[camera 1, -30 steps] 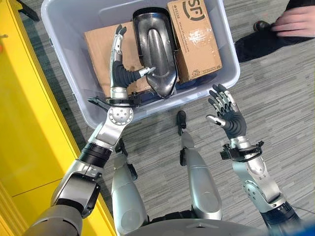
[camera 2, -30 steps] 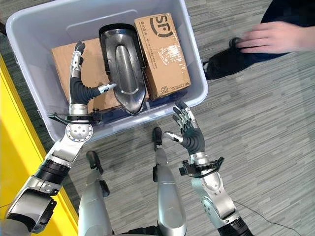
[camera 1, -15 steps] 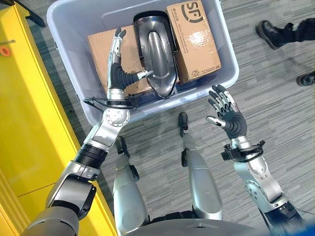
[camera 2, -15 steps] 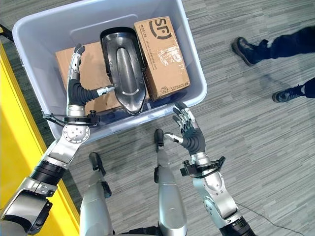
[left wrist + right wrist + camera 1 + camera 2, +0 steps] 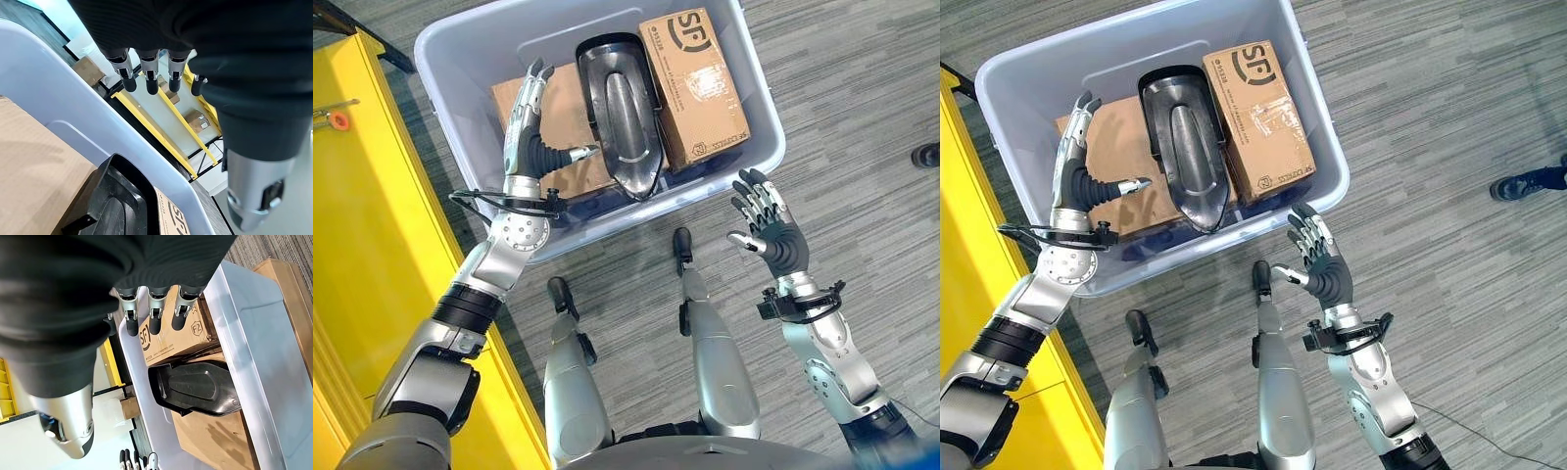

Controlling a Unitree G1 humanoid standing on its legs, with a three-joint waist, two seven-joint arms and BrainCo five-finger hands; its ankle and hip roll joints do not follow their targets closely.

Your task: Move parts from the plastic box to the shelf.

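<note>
Plastic box (image 5: pixel 759 157) — pale grey-blue, open-topped, standing on the grey striped floor (image 5: pixel 862 117), with a yellow shelf unit (image 5: pixel 372 255) close along its left side. Contents: a flat brown cardboard piece (image 5: pixel 568 117) lying toward the box's left wall; a black moulded part (image 5: pixel 625 117) — long, glossy, with a raised ridge down its middle — lying along the centre, its edge overlapping the flat cardboard; a closed brown carton (image 5: pixel 693 86) against the right wall, touching the black part's side. Left hand (image 5: pixel 527 137): inside the box above the flat cardboard, fingers straight and extended toward the far wall, thumb stuck out sideways with its tip at or just short of the black part's left edge; nothing gripped, and contact cannot be told. Right hand (image 5: pixel 769 230): outside the box, over the floor just off the near right corner, fingers spread and relaxed, palm turned inward, holding nothing. A dark shoe (image 5: pixel 1528 182) of a person shows at the floor's right edge, well apart from the box.
</note>
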